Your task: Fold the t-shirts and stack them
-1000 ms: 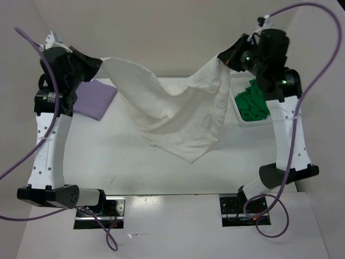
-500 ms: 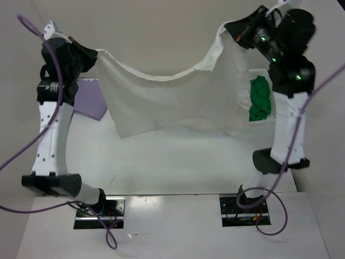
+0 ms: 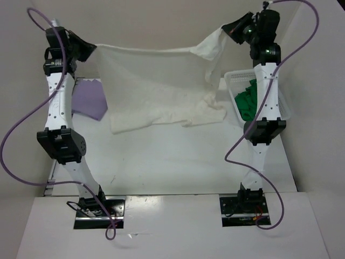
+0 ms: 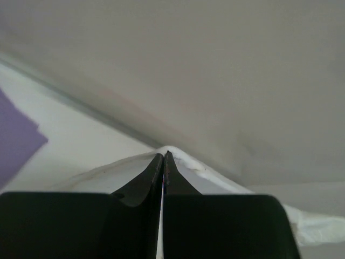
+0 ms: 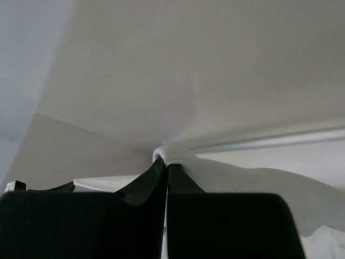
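Note:
The cream white t-shirt [image 3: 156, 86] hangs stretched between both arms at the far side of the table, its lower part resting on the tabletop. My left gripper [image 3: 92, 48] is shut on its left top corner [image 4: 168, 151]. My right gripper [image 3: 226, 29] is shut on the right top corner [image 5: 171, 152], where cloth bunches and droops. The lavender purple t-shirt [image 3: 89, 100] lies folded at the far left, partly behind the left arm. The bright green t-shirt [image 3: 248, 101] sits crumpled in the basket at the right.
A white mesh basket [image 3: 233, 81] stands at the right, close behind the right arm. The table's back edge meets the wall just beyond the held shirt. Purple cables loop from both arms.
Both arms have stretched away toward the back wall. The cream shirt went from a sagging drape to a taut spread sheet, its hem dropped onto the table.

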{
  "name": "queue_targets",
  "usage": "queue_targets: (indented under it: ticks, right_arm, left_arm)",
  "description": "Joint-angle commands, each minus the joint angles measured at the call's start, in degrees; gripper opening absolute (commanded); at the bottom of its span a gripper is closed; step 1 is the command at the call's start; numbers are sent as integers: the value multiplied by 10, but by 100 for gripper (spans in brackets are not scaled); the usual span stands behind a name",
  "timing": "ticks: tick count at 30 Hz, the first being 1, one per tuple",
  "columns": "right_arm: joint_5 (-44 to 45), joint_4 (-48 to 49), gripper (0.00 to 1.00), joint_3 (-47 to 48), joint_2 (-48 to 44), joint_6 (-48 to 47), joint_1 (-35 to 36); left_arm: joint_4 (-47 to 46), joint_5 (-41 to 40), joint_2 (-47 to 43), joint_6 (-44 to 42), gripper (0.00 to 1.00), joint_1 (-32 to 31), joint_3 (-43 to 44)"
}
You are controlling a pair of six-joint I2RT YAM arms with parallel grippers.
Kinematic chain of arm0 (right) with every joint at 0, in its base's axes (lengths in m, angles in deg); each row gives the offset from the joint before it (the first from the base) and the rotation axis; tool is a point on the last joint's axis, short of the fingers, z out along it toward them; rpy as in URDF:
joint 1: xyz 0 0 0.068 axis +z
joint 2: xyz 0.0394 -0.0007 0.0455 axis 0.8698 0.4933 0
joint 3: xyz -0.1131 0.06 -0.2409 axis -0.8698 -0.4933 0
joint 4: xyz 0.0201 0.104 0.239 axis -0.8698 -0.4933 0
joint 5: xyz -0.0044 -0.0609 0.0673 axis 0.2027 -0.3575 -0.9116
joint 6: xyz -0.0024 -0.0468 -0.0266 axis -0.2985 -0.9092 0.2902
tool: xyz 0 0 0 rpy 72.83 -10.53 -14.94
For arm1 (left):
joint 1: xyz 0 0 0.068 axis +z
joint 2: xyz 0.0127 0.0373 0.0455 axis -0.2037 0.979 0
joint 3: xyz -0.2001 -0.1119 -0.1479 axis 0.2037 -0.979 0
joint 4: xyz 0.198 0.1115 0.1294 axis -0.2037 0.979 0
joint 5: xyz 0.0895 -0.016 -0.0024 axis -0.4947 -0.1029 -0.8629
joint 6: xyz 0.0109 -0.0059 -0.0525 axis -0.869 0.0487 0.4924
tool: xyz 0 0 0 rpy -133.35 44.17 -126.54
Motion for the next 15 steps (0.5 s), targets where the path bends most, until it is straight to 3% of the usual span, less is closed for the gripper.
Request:
queue_targets:
  ticks: [1,6,8,10,11,12,14,15]
  right_arm:
    - [-49,171,0,53,-115,58,-32]
    - [-76,161,0,8,-184,15,-39]
    - [-83,83,0,-22,-209,-23,-27]
    - [-83,41,0,-120,-232,-88,-6]
    - [-83,36,0,-177,-279,-105,-1]
    - [-83,52,0,-332,-313,-117,-1]
    - [-71,94,0,-544,-410,-128,-1]
    - [-71,81,0,-593,-429,-138,-1]
  left_arm:
    - [-88,41,-45,36,1,42,58]
    - [-113,66,-84,47,1,76,65]
    - [-125,75,-107,40,1,76,24]
    - [-139,80,-130,35,2,76,-36]
    - [-159,86,-158,30,2,76,-115]
    - [-159,86,-171,23,2,76,-151]
    - [-159,80,-213,11,2,76,-264]
    - [-159,80,-227,5,2,76,-303]
